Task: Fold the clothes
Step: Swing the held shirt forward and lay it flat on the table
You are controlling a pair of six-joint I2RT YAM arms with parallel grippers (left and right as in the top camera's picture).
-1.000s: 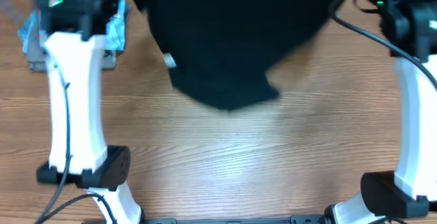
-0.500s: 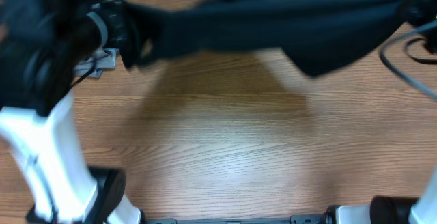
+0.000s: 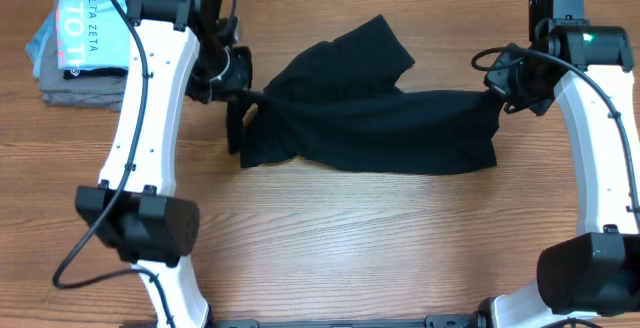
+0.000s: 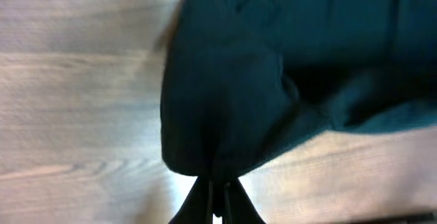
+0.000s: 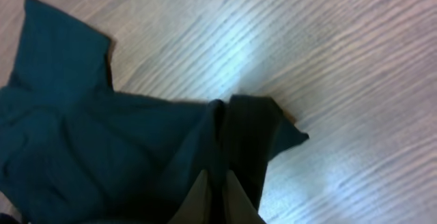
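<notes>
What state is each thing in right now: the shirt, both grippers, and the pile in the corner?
black T-shirt: unfolded, bunched, stretched between both grippers.
left gripper: shut on one end of the black T-shirt.
right gripper: shut on the opposite end.
light blue T-shirt: folded, on top of the pile.
grey garments: folded, underneath it.

The left hand [image 4: 216,195] is clamped on a gathered fold of the black T-shirt [image 4: 287,67], its two thin fingertips [image 4: 198,205] pressed together with cloth pinched between them. From the pinch the fabric swells into a rounded bunch, then spreads wide across the view. Pale wood-grain counter [image 4: 75,115] shows beside and below the cloth.
</notes>
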